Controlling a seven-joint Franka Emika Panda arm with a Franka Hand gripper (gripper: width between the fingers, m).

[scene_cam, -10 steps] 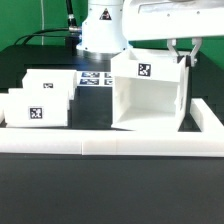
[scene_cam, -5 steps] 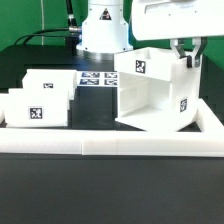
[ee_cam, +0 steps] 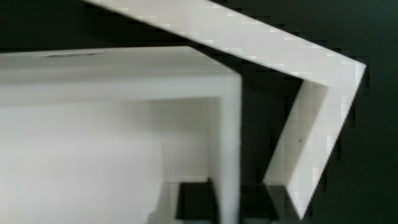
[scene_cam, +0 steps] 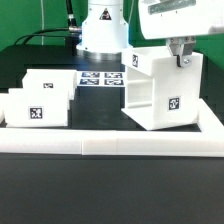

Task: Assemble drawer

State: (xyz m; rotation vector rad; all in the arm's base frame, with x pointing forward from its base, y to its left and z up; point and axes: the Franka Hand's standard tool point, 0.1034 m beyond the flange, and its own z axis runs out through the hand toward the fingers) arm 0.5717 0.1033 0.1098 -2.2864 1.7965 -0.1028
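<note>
The large white boxy housing (scene_cam: 157, 88) of the drawer stands on the black table at the exterior view's right, turned so one corner faces the camera, with tags on its sides. My gripper (scene_cam: 182, 55) is shut on the housing's upper wall at its far right top edge. In the wrist view the dark fingers (ee_cam: 194, 203) straddle the thin white wall (ee_cam: 228, 130). Two small white trays (scene_cam: 45, 97) with tags sit one behind the other at the exterior view's left.
A long low white border rail (scene_cam: 110, 146) runs along the front and turns back at the right (scene_cam: 212, 122). The marker board (scene_cam: 98, 77) lies flat by the robot base (scene_cam: 100, 30) at the back. A black cable runs at the back left.
The housing has turned in my grip: its open front, facing the camera earlier, now points toward the exterior view's left. My gripper has shifted slightly with it.
</note>
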